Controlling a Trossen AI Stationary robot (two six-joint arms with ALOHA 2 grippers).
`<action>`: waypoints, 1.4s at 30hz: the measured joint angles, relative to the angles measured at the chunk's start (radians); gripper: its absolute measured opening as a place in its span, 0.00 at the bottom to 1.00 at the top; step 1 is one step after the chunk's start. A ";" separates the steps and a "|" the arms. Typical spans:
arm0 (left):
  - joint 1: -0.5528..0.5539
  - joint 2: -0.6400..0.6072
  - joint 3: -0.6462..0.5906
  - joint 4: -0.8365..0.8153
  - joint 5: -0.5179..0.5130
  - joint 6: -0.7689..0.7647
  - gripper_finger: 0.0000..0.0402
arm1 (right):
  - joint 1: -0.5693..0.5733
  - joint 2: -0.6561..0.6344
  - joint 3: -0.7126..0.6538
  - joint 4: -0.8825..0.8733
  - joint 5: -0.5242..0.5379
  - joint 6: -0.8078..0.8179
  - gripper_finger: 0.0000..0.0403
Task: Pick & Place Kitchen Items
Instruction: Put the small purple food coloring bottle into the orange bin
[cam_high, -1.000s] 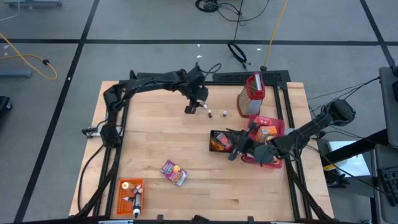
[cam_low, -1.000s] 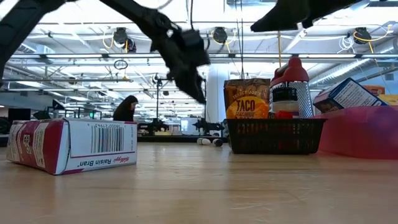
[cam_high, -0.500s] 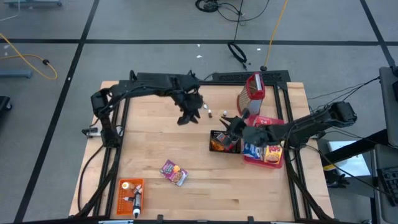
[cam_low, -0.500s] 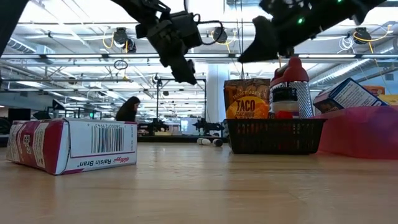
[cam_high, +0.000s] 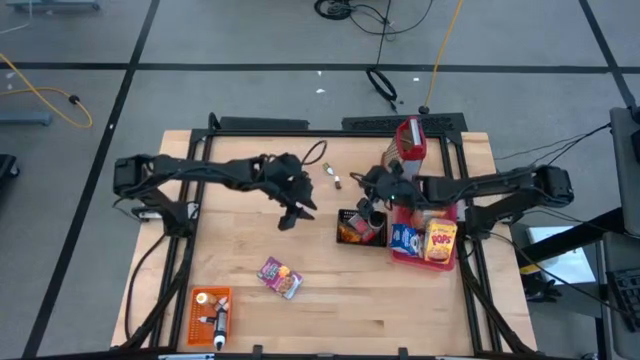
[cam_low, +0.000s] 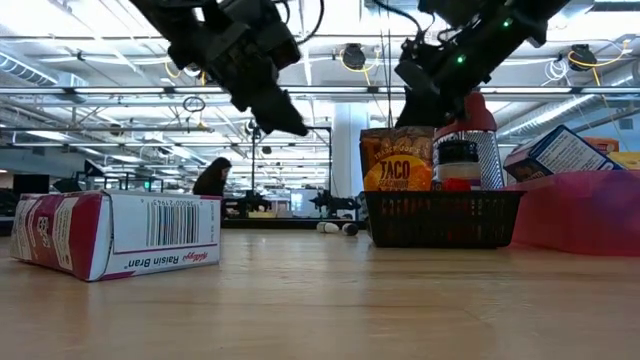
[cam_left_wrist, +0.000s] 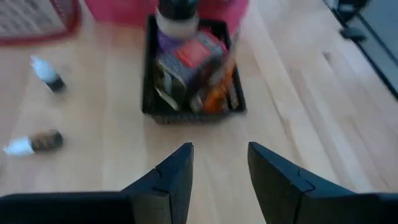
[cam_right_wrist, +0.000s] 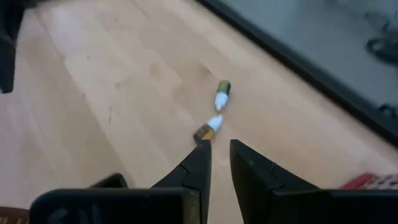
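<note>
While both tools hover empty | black basket (cam_high: 358, 229) holds taco packet (cam_low: 398, 159), bottle (cam_low: 464, 140) | red tray (cam_high: 400, 252) holds boxes (cam_high: 425, 241) | left tool (cam_left_wrist: 219, 167) parted | right tool (cam_right_wrist: 217, 155) slightly apart

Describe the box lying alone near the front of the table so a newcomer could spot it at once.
Start at the wooden table in the high view and look to its near edge, right of the orange crate in the left corner. There a small purple box lies flat by itself, well short of the black mesh basket. Nothing touches it, whereas the other boxes stand in the red tray.
</note>
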 joint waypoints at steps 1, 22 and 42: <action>-0.009 -0.007 -0.014 0.036 -0.024 -0.015 0.38 | -0.017 0.000 0.005 -0.018 -0.027 0.011 0.13; -0.149 -0.017 -0.070 0.222 -0.173 -0.088 0.38 | -0.188 0.249 0.044 -0.052 -0.253 0.001 0.18; -0.150 -0.017 -0.069 0.261 -0.175 -0.087 0.38 | -0.230 0.416 0.043 0.124 -0.257 -0.077 0.29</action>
